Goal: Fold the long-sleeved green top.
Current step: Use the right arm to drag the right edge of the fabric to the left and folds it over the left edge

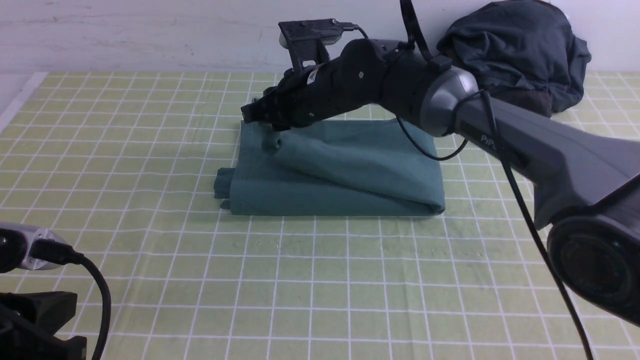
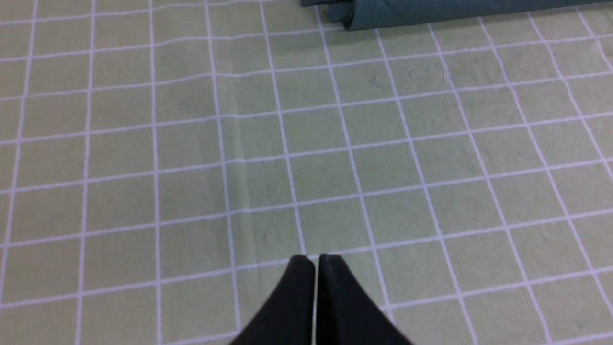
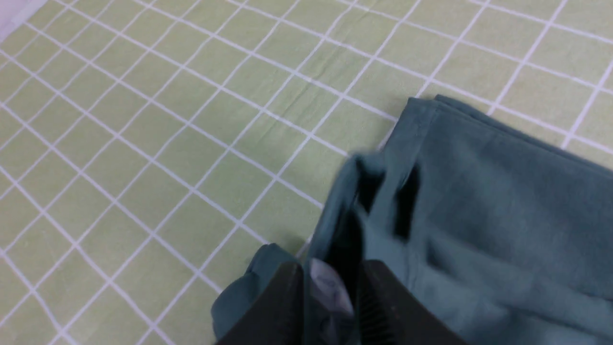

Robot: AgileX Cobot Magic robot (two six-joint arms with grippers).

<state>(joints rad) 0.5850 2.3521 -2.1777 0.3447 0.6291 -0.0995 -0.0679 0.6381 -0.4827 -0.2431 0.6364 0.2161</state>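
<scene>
Folding is being judged as nearly done from the way the cloth lies. The green long-sleeved top point(image 1: 345, 170) is lying in the middle of the front view as a thick rectangle on the checked mat point(image 1: 350, 280). Its rounded fold line is running along the near edge, and rolled ends point(image 1: 223, 189) are poking out at its lower left.

The step in hand is being read as the setting-down of the upper layer at the rectangle's upper left corner. To be done well, that corner is best lowered straight onto the layers beneath, so that edges are being matched rather than dragged sideways. The raised ridge across the upper layer is being noted as something likely to need smoothing. Any withdrawal is best made upward and clear of the cloth, since a snagged layer could be pulled open. Farther back, at the upper right, a dark heap of clothing point(image 1: 515, 55) is lying well apart and is being left out of the task.

At the lower edge of the left wrist view, the left gripper point(image 2: 313, 259) is being held above bare mat. Its fingers point(image 2: 297, 292) are being pressed together with nothing between them.

Farther off, the right gripper point(image 1: 272, 137) is being held at the top's upper left corner. In the right wrist view its fingers point(image 3: 383, 306) are being shown a little apart, with teal cloth and a pale patch point(image 3: 325, 287) lying in the gap. The cloth there is blurred, and whether it is being clamped or merely touched cannot be told.
</scene>
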